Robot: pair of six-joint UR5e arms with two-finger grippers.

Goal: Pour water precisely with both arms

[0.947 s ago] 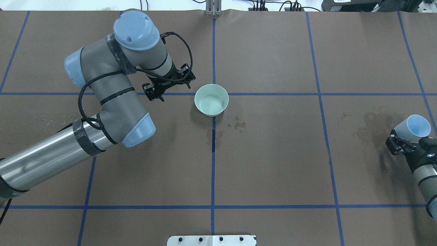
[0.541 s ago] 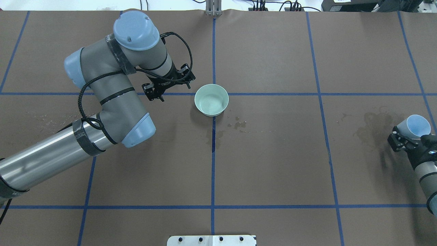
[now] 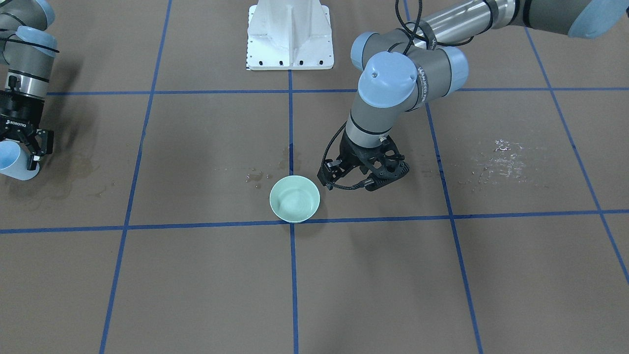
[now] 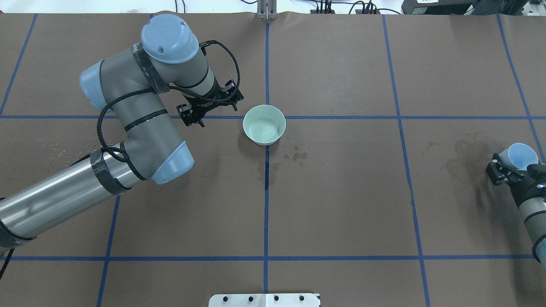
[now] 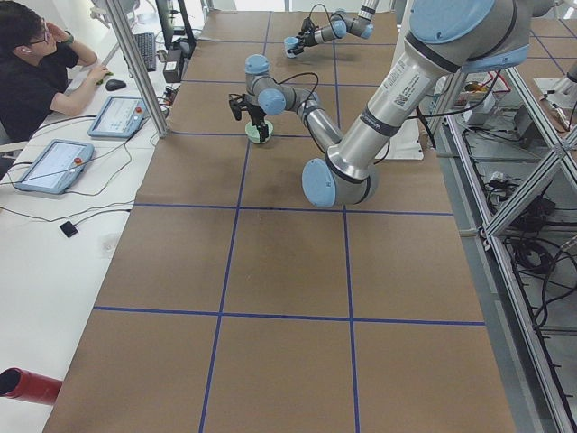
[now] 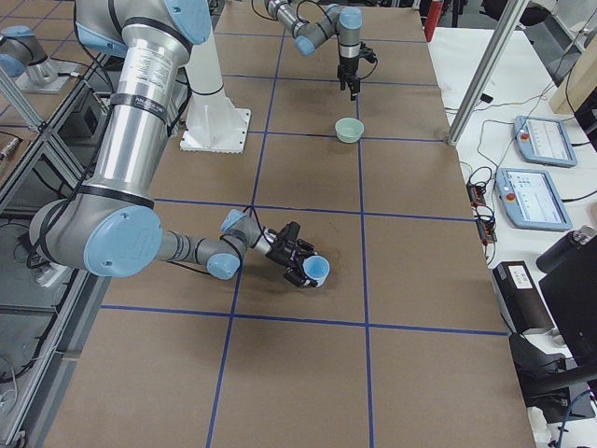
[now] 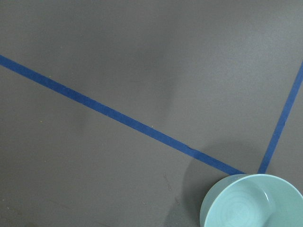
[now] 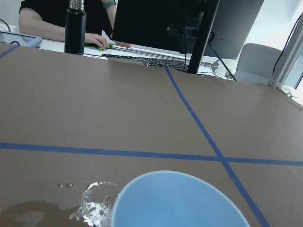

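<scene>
A mint-green bowl [image 4: 264,125] stands at the table's middle on the blue tape cross; it also shows in the front view [image 3: 295,199] and the left wrist view [image 7: 253,201]. A faint sheen of water [image 3: 294,201] lies in its bottom. My left gripper [image 4: 211,105] hangs open and empty just left of the bowl, fingers pointing down. My right gripper [image 4: 513,169] at the far right edge is open at a pale blue cup [image 4: 518,154], low over the table, mouth tilted up. The cup's rim [image 8: 177,201] shows at the bottom of the right wrist view; its inside is visible.
Dark damp stains [image 4: 465,158] lie near the cup. Droplets [image 4: 298,155] sit right of the bowl and a shiny scatter [image 4: 64,147] lies under my left arm. The white pedestal [image 3: 290,34] is at the robot's side. An operator [image 5: 36,72] sits beyond the far edge.
My right gripper has moved slightly up, with the blue cup hardly moving. My left arm has hardly moved.
</scene>
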